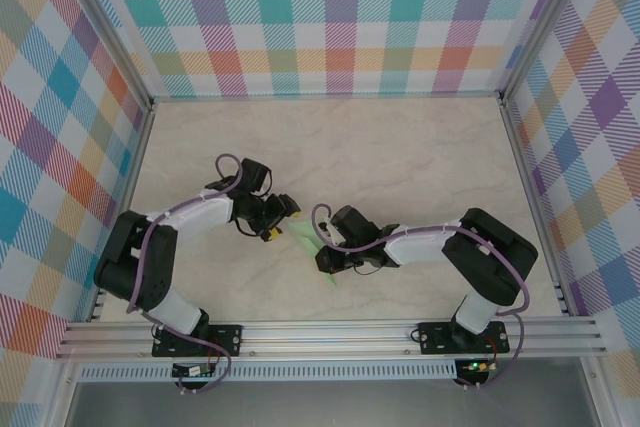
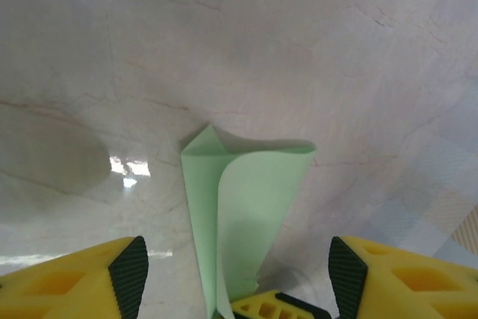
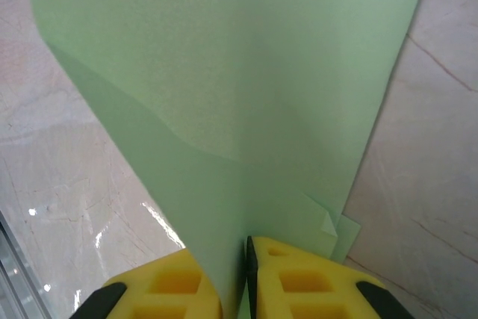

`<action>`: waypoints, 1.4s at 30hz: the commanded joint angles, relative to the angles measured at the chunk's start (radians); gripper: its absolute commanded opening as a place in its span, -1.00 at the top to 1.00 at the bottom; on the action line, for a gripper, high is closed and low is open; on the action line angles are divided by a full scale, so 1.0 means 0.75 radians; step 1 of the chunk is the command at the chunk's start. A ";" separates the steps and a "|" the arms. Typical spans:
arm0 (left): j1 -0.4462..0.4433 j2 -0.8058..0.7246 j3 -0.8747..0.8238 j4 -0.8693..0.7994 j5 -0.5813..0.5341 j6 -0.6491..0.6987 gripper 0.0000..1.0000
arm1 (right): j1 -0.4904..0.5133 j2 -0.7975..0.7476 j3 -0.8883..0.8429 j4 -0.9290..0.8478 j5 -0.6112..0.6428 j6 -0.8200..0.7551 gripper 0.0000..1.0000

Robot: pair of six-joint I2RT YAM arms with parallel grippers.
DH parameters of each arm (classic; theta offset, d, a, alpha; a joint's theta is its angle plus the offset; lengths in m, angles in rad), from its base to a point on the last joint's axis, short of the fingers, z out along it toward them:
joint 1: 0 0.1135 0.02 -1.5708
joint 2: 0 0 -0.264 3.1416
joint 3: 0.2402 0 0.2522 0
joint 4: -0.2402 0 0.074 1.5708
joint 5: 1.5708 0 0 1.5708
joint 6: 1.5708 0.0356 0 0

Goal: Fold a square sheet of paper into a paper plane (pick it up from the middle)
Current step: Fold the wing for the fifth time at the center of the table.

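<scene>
The sheet of paper (image 1: 303, 238) is pale green and folded into a narrow, tapering shape, lying between the two arms near the middle of the table. My right gripper (image 1: 326, 259) is shut on its near end. In the right wrist view the paper (image 3: 239, 95) runs up from between the yellow fingers (image 3: 314, 282), and one layer curls loose. My left gripper (image 1: 279, 218) stands open just left of the paper. In the left wrist view its two pads (image 2: 128, 274) straddle the paper (image 2: 254, 207) without touching it, and a yellow finger of the right gripper (image 2: 278, 308) shows at the bottom edge.
The marble-look tabletop (image 1: 400, 157) is walled by plaid panels (image 1: 340, 17) at the back and sides. Aluminium rails (image 1: 330, 337) run along the near edge, where both arm bases are bolted.
</scene>
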 commanded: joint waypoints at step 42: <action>-0.007 0.136 0.110 -0.217 -0.075 0.042 0.89 | -0.005 -0.001 -0.038 0.008 -0.059 0.000 0.66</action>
